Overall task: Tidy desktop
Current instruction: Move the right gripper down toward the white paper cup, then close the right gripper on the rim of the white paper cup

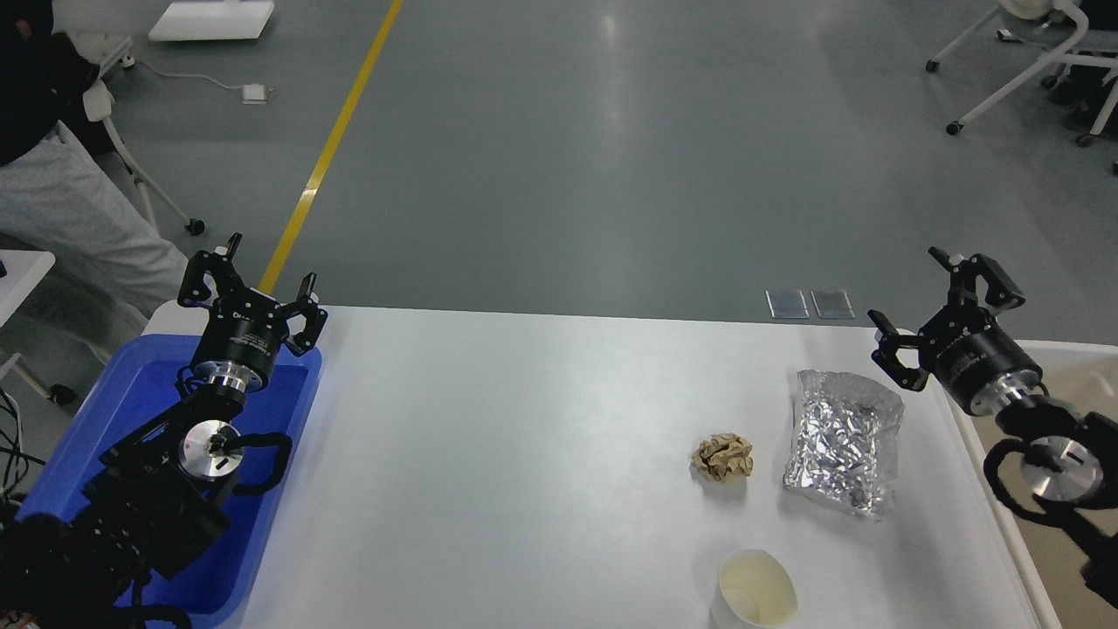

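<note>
The white desktop [524,454] fills the middle of the head view. On its right part lie a crumpled brown paper ball [722,457], a crinkled silver foil bag [844,441] and, at the front edge, a white paper cup [756,591] standing upright with its mouth facing up. My left gripper [253,275] is open and empty, raised above the far end of the blue tray. My right gripper [939,301] is open and empty, raised above the desktop's far right corner, just behind the foil bag.
A blue plastic tray [293,419] stands at the desktop's left edge under my left arm. A beige bin [1048,367] stands at the right edge under my right arm. A person [61,201] and wheeled chairs [1031,61] stand beyond on the grey floor.
</note>
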`<state>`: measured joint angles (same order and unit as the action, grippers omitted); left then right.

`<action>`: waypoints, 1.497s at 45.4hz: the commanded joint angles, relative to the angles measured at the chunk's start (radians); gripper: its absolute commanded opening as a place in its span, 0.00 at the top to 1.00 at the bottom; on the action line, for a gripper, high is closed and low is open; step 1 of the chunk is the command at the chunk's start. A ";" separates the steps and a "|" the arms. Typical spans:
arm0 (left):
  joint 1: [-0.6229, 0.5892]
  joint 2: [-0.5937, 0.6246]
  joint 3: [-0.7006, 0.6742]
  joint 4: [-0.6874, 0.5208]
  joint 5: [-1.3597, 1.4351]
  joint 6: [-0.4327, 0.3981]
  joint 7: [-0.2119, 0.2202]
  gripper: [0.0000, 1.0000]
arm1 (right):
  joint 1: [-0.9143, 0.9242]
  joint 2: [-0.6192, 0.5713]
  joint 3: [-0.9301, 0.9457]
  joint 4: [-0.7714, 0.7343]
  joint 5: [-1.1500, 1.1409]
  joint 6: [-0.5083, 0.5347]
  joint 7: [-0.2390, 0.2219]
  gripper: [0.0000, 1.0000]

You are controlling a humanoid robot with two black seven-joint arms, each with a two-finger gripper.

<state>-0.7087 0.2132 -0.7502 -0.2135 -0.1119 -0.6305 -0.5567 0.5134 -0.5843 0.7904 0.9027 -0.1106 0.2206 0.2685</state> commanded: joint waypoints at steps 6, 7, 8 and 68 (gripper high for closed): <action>0.000 -0.001 0.000 0.000 0.000 -0.001 0.001 0.00 | 0.160 -0.218 -0.350 0.251 -0.417 0.013 -0.035 0.00; 0.000 -0.002 0.000 -0.001 0.000 -0.001 0.001 0.00 | 0.178 -0.226 -0.370 0.260 -0.458 0.014 -0.035 0.00; 0.000 -0.002 0.002 -0.001 0.000 -0.001 0.001 0.00 | 0.195 -0.232 -0.384 0.266 -0.495 0.013 -0.035 0.00; 0.000 -0.001 0.003 -0.001 0.000 -0.006 0.003 0.00 | 0.488 -0.325 -0.938 0.650 -1.431 0.040 -0.034 0.01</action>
<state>-0.7087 0.2132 -0.7470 -0.2148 -0.1120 -0.6366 -0.5537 0.9591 -0.9453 -0.0662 1.5463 -1.5131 0.2531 0.2372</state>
